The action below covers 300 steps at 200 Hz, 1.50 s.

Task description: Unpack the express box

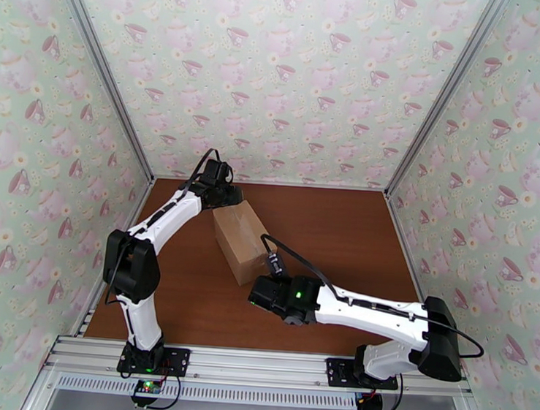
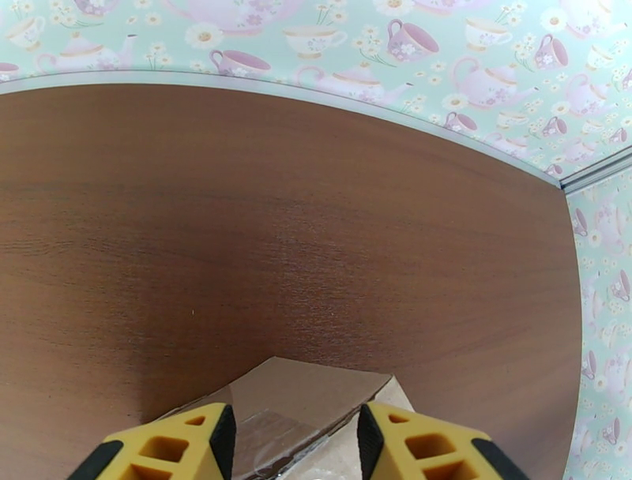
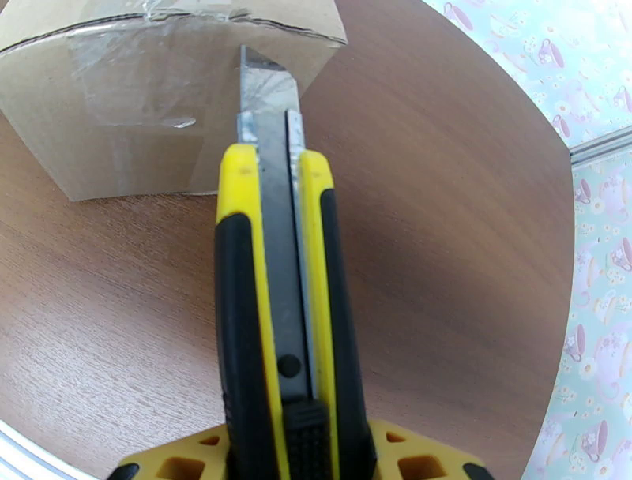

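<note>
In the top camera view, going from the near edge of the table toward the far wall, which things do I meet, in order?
Right gripper, holding a utility knife → cardboard box → left gripper at the far end of the box.

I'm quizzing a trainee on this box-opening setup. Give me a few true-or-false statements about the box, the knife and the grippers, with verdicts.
1. The right gripper holds a yellow-and-black utility knife with its blade extended. True.
2. The blade points away from the express box. False: it points at the box's near end face, with its tip close to the top edge.
3. The box stands open with its flaps folded outward. False: in the top view its top lies flat, and clear tape wraps over the near end.
4. The left gripper is at the far end of the box, opposite the knife. True.
</note>
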Tool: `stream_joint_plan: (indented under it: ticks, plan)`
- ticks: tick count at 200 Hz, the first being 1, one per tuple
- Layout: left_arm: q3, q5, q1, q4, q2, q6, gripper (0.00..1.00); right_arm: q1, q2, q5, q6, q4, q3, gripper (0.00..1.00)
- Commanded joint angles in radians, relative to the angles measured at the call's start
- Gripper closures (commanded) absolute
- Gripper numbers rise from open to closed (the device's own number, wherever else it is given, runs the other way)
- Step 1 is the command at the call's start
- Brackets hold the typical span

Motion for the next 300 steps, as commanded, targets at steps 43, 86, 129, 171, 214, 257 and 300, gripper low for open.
stream_joint_plan:
  ticks: [43, 86, 129, 171, 214, 257, 300]
  plan:
    - [-0.018, 0.004, 0.005, 0.002, -0.039, 0.007, 0.53, -0.01, -0.019, 0.035, 0.001, -0.001, 0.029, 1.0]
    - [-0.018, 0.005, 0.004, 0.002, -0.039, 0.007, 0.53, -0.015, -0.026, 0.043, 0.008, -0.001, 0.033, 1.0]
    - [-0.018, 0.006, 0.005, 0.004, -0.039, 0.006, 0.53, -0.025, -0.036, 0.047, 0.007, 0.0, 0.033, 1.0]
    - [-0.017, 0.005, 0.004, 0.003, -0.039, 0.007, 0.53, -0.028, -0.032, 0.048, 0.0, 0.0, 0.038, 1.0]
    - [-0.02, 0.005, 0.005, 0.002, -0.043, 0.007, 0.52, -0.033, -0.023, 0.043, -0.009, 0.002, 0.046, 1.0]
    - [-0.024, 0.013, 0.003, 0.003, -0.039, 0.006, 0.53, -0.035, -0.023, 0.045, -0.012, 0.005, 0.049, 1.0]
    - [-0.025, 0.013, 0.002, 0.006, -0.039, 0.004, 0.53, -0.035, -0.014, 0.04, -0.015, 0.006, 0.051, 1.0]
